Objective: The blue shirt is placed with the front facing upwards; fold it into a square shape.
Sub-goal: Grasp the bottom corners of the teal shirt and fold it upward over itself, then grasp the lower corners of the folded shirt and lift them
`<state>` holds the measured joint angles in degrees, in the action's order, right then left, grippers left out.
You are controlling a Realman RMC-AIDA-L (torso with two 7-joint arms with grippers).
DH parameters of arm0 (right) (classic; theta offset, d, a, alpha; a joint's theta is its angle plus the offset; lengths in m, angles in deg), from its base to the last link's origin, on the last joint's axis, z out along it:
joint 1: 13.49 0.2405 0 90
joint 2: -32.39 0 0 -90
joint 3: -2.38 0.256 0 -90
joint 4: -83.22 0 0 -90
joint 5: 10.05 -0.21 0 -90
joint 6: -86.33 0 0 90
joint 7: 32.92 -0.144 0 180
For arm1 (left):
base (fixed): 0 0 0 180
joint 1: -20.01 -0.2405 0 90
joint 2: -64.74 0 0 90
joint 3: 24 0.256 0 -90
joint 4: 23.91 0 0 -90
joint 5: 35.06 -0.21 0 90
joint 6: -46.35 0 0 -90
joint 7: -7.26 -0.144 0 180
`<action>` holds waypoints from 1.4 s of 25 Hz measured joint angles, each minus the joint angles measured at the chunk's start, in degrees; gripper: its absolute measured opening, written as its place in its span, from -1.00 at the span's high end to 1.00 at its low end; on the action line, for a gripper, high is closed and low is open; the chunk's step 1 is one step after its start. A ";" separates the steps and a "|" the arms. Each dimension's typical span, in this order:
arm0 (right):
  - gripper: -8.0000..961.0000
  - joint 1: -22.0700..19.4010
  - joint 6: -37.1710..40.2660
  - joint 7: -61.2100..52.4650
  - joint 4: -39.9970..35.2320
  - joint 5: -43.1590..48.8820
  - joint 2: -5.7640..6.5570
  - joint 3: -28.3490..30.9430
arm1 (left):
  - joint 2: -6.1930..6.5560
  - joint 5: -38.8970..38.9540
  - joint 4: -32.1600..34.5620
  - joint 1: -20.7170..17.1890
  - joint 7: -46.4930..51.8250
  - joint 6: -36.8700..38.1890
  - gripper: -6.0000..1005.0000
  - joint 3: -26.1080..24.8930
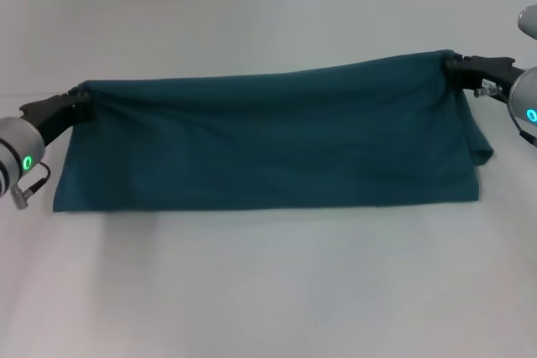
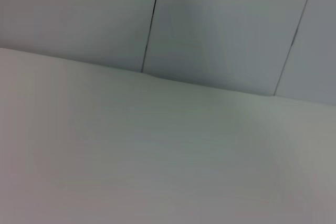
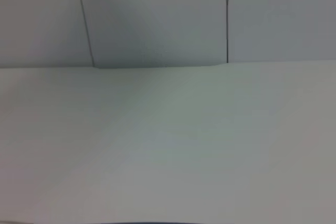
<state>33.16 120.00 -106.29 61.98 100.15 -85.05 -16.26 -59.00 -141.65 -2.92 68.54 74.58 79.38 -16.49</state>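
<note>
One blue shirt [image 1: 268,140] is stretched across the middle of the white tabletop [image 1: 268,291], held up along its far edge by two claws, one at each end. The left claw [image 1: 80,98] is clenched on the shirt's upper left corner, and the right claw [image 1: 453,62] is clenched on the upper right corner, which sits higher and farther than the left one. Between the two grips the cloth hangs as a single wide band, its top edge sloping up toward the right and its lower edge lying on the tabletop nearer the robot. At the right end the fabric bunches into a loose fold that droops below the grip. No lettering shows on the side facing the head camera. Both wrist views show only bare tabletop and two or three pale wall panels [image 2: 220,24] beyond it.
</note>
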 joint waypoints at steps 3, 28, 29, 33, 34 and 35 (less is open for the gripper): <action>0.82 0.38 -0.71 1.08 0.77 0.00 0.06 0.00 | 0.03 0.00 -0.86 1.07 -0.33 -2.48 0.88 0.55; -0.43 2.85 -8.03 11.19 1.44 -5.18 -0.54 -0.44 | 0.11 5.73 -1.13 1.64 -1.64 -4.46 0.02 0.88; -0.53 2.71 -7.88 11.26 1.43 -5.51 -0.53 -0.46 | 0.11 5.82 -1.10 1.58 -1.85 -4.35 -0.04 0.89; -0.76 2.42 -7.77 11.85 1.35 -6.47 -0.50 -0.54 | 0.08 5.85 -0.96 1.52 -3.15 -4.07 -0.43 0.93; -0.81 2.33 -7.79 11.86 1.33 -6.61 -0.50 -0.53 | 0.02 5.86 -0.98 1.60 -4.29 -4.01 -0.52 0.93; -0.86 2.24 -7.76 11.82 1.32 -6.63 -0.50 -0.53 | 0.02 5.86 -0.98 1.62 -4.31 -4.00 -0.55 0.93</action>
<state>35.40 112.24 -94.47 63.30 93.53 -85.55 -16.79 -58.98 -135.79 -3.90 70.16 70.27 75.38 -15.56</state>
